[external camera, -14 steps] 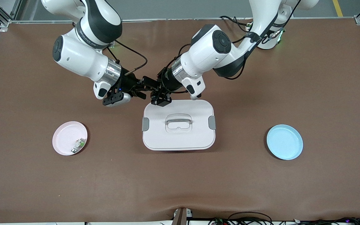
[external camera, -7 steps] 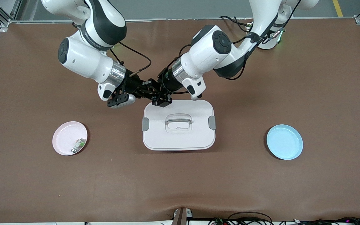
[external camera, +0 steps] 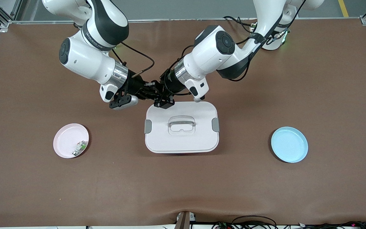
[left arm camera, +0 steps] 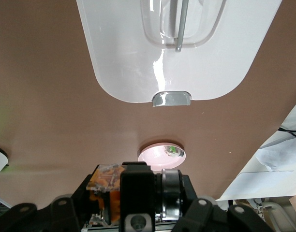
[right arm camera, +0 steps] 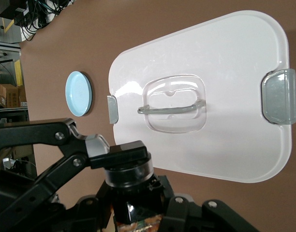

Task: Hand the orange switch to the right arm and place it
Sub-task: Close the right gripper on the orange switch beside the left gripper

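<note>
The orange switch hangs in the air between both grippers, over the table beside the white lidded box. In the left wrist view it shows an orange rear, a black body and a silver ring. In the right wrist view its black body and ring show. My left gripper is shut on it, one finger on its button end. My right gripper meets it from the right arm's end of the table, shut on the body. In the front view the fingers hide the switch.
A pink plate holding a small green-white-grey part lies toward the right arm's end. A blue plate lies toward the left arm's end. The box has grey clips and a clear handle.
My right arm has moved toward the left gripper and its fingers have come onto the switch. In the last half second almost nothing has moved. The left gripper has stayed in place.
</note>
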You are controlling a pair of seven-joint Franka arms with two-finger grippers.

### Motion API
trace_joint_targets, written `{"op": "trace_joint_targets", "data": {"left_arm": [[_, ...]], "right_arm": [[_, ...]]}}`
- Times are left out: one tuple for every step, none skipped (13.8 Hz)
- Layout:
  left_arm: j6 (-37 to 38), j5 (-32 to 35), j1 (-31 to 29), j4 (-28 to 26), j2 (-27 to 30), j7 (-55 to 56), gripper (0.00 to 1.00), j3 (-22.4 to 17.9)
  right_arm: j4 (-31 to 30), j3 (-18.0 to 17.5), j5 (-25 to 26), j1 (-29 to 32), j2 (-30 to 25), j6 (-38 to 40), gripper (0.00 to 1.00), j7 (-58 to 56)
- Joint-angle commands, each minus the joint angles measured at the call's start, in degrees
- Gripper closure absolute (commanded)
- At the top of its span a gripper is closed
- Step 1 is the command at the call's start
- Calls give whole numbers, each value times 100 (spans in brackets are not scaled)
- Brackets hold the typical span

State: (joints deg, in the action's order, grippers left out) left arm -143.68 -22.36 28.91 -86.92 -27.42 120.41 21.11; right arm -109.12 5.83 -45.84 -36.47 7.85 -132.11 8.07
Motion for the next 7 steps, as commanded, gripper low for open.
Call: {"op": "trace_joint_targets", "data": {"left_arm": [[-2,267,27,70,18,158,37,-11],[-2,293,10,70,18,141,27,-2],[-2,302,1,79,26,140,17,-2],[-2,302,-8,88,44,132,1,-2],[7,302,-16,105,53,140,0,-2],[7,302,-34,106,62,158,0,7],[7,302,-43,106,70,158,0,7]], "right_arm": [[111,58,22,17,50,159,100,-16],[128,67,31,17,50,229,100,-16],[146,67,57,17,50,264,100,-7],[146,76,127,26,50,291,100,2],[146,76,189,26,50,326,100,2],[155,76,198,26,50,335,100,2],[155,76,216,35,58,335,100,2]]}}
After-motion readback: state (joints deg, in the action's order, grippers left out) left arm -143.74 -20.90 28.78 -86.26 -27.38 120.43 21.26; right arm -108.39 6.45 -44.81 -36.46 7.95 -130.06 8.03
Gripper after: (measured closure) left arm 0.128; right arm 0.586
